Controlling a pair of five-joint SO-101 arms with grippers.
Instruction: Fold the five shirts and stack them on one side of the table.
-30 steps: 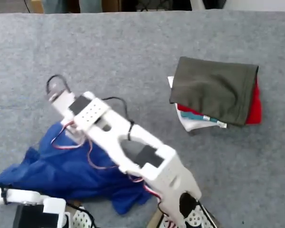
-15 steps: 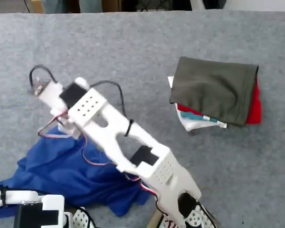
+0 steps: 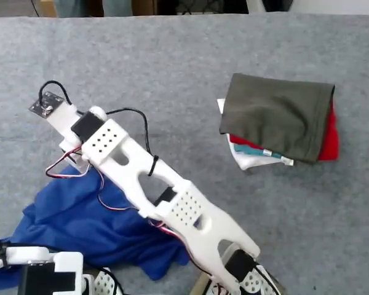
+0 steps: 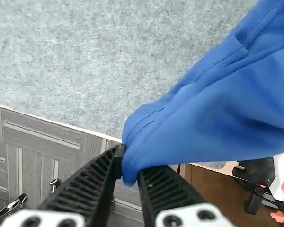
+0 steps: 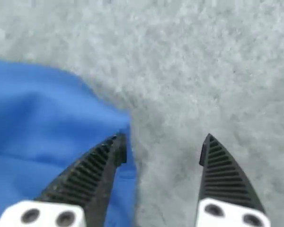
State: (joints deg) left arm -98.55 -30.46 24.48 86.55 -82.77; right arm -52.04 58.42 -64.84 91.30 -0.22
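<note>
A crumpled blue shirt (image 3: 67, 215) lies at the near left of the grey table (image 3: 172, 67). My right arm (image 3: 111, 147) stretches over it from the near edge. In the right wrist view my right gripper (image 5: 163, 142) is open at the shirt's far edge, one finger on the blue shirt (image 5: 33, 118) and the other over bare table. My left gripper (image 4: 128, 165) is shut on a fold of the blue shirt (image 4: 217, 118) at the table's near edge. Folded shirts are stacked at the right, an olive shirt (image 3: 277, 114) on top.
Under the olive shirt show a red shirt (image 3: 331, 141) and a white one (image 3: 243, 157). The left arm's base (image 3: 43, 273) sits at the near left corner. In the left wrist view, floor (image 4: 33, 146) shows past the table's edge.
My right arm has swung its wrist to the left and farther across the table. The blue shirt's upper edge has barely shifted. The stack has not moved.
</note>
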